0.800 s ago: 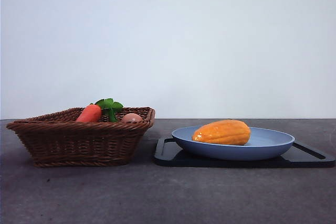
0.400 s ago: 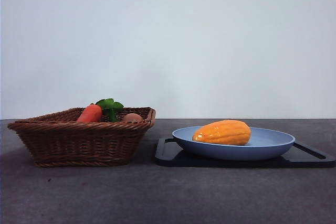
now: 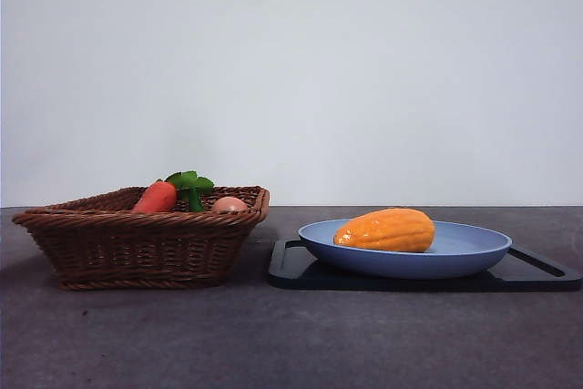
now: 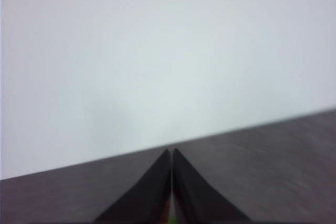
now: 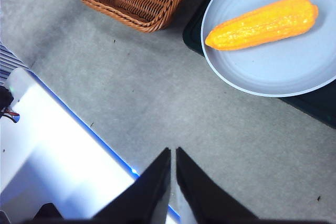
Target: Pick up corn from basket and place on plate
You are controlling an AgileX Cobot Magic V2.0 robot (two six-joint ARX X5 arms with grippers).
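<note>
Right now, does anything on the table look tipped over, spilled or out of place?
Nothing stands out. The corn lies on the plate, and the carrot and egg sit in the upright basket.

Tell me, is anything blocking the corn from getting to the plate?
Nothing visible does. The corn already lies on the plate, which sits on a black tray beside the basket. The right gripper is shut above bare table, holding nothing, and the left gripper is shut too.
</note>
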